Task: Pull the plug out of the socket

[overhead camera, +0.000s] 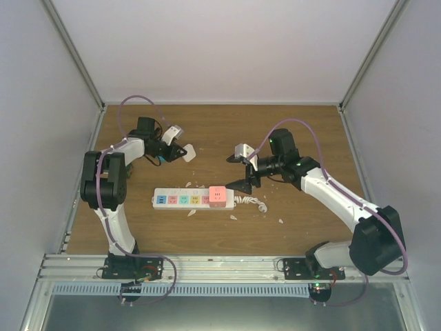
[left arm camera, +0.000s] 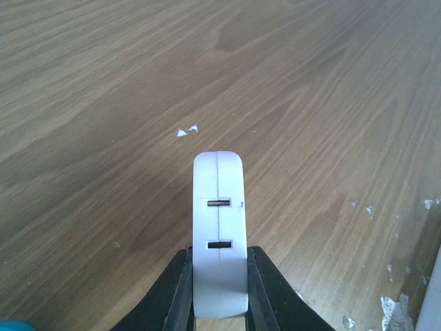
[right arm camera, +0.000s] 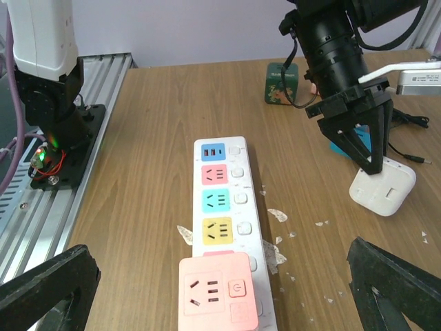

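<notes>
The socket is a long white power strip (overhead camera: 186, 199) with coloured faces, lying mid-table with its coiled cord (overhead camera: 252, 202) at the right end. A pink cube adapter (overhead camera: 218, 196) sits plugged in at that end. My left gripper (overhead camera: 180, 152) is shut on a white plug (overhead camera: 189, 153), held low over the wood far behind the strip. In the left wrist view the plug (left arm camera: 220, 227) shows two slots between my fingers (left arm camera: 172, 289). My right gripper (overhead camera: 238, 172) is open above the strip's right end; in its view the pink adapter (right arm camera: 217, 293) lies between the wide jaws, with the strip (right arm camera: 256, 227) running away.
White scraps (overhead camera: 265, 210) lie around the strip. A green box (right arm camera: 282, 84) and a blue object (right arm camera: 337, 145) sit to the left of the left gripper (right arm camera: 365, 148), which holds the white plug (right arm camera: 383, 189). The left arm's base (right arm camera: 55, 138) and metal rail stand at the near edge.
</notes>
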Available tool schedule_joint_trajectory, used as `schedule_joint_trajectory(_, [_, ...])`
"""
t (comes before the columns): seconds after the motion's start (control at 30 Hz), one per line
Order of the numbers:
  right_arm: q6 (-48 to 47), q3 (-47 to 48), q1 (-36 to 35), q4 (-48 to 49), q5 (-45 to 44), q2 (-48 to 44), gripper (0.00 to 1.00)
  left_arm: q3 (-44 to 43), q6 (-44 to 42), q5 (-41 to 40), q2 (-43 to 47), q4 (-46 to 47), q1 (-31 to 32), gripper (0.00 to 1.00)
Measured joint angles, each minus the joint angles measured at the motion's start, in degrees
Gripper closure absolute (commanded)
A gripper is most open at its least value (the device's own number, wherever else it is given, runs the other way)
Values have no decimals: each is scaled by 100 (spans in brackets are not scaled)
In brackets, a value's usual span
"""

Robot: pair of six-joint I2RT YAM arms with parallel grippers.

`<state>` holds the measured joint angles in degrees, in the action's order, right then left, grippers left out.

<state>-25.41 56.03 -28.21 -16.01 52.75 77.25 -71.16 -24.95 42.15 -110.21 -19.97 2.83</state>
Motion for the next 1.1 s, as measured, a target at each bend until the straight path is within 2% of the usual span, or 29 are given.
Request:
schedule_joint_trajectory(0.27, [0, -42, 0, 24, 15, 7, 0, -214, 103, 35, -343, -37, -118, 88])
schedule_joint_trajectory(0.67, [-2, -48, 0, 24, 57, 125, 0, -476, 232, 66, -498, -96, -236, 64])
schedule_joint_trajectory(0.9, [-9, -48, 0, 22, 55, 153, 0, -555, 85, 2, -496, -238, -339, 55])
schedule_joint_trajectory(1.1, [-70, -48, 0, 22, 55, 173, 0, -555, -109, -203, -461, -356, -448, 44])
